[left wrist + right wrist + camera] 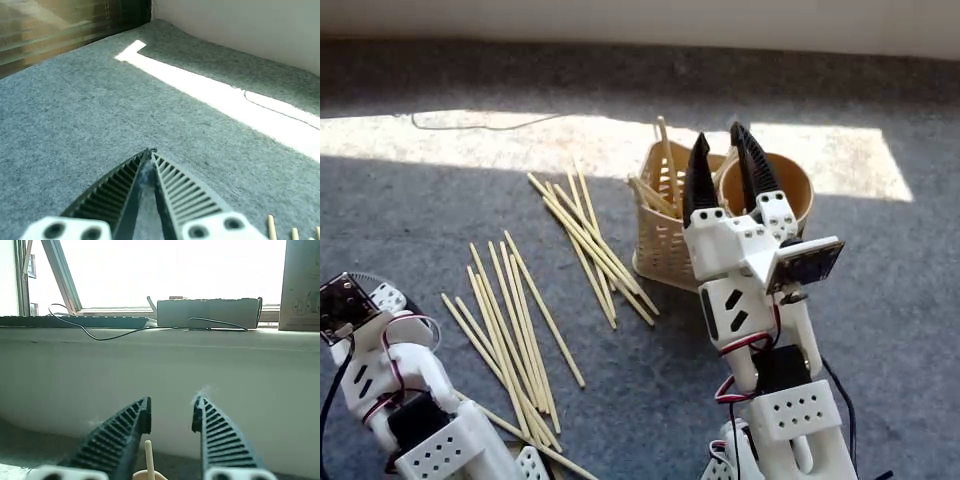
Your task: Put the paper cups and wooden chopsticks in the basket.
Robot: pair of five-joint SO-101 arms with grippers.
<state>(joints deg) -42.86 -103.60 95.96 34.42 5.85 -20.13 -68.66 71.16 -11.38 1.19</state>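
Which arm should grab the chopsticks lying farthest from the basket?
Left, probably. The left arm sits low right beside that chopstick pile, jaws shut. The right arm hangs over the basket, jaws open.

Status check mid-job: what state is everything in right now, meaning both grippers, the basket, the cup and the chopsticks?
left gripper: shut, empty.
right gripper: open, empty, above the basket.
basket: upright, partly filled.
paper cup: upright, mouth up, at the basket's side; base hidden by the arm.
basket chopsticks: standing tilted in the basket.
loose chopsticks: lying flat on the carpet in two scattered groups.
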